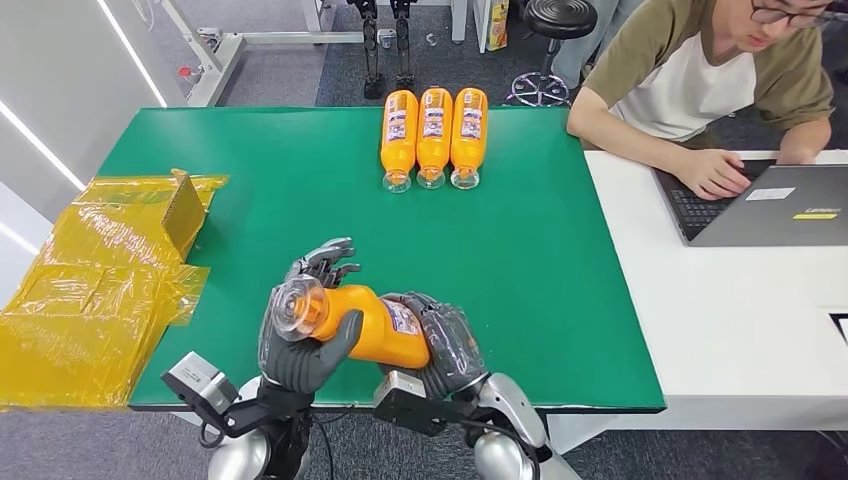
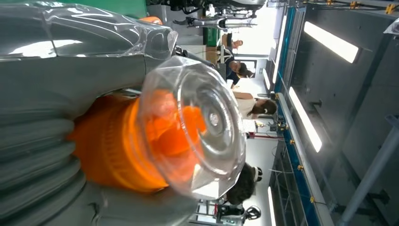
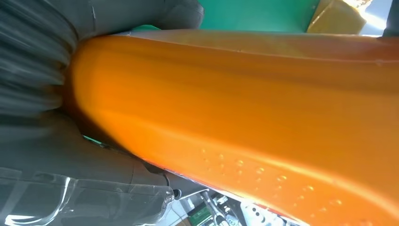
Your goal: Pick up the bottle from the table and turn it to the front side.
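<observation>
Evidently both hands share the bottle (image 1: 365, 325) above the table's (image 1: 540, 280) near edge: the left hand (image 1: 300, 345) wraps its capped end, the right hand (image 1: 445, 345) cradles its base, likely so it can be rolled label-forward.

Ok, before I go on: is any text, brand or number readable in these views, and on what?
Only "Lenovo" on the laptop can be read.
Held bottle, gripped by the left hand and right hand: label print blurred.
Three bottles lying on the green table: labels too small.
Laptop: white and yellow stickers, text too small.
Yellow box at the table's left end: print illegible.
</observation>
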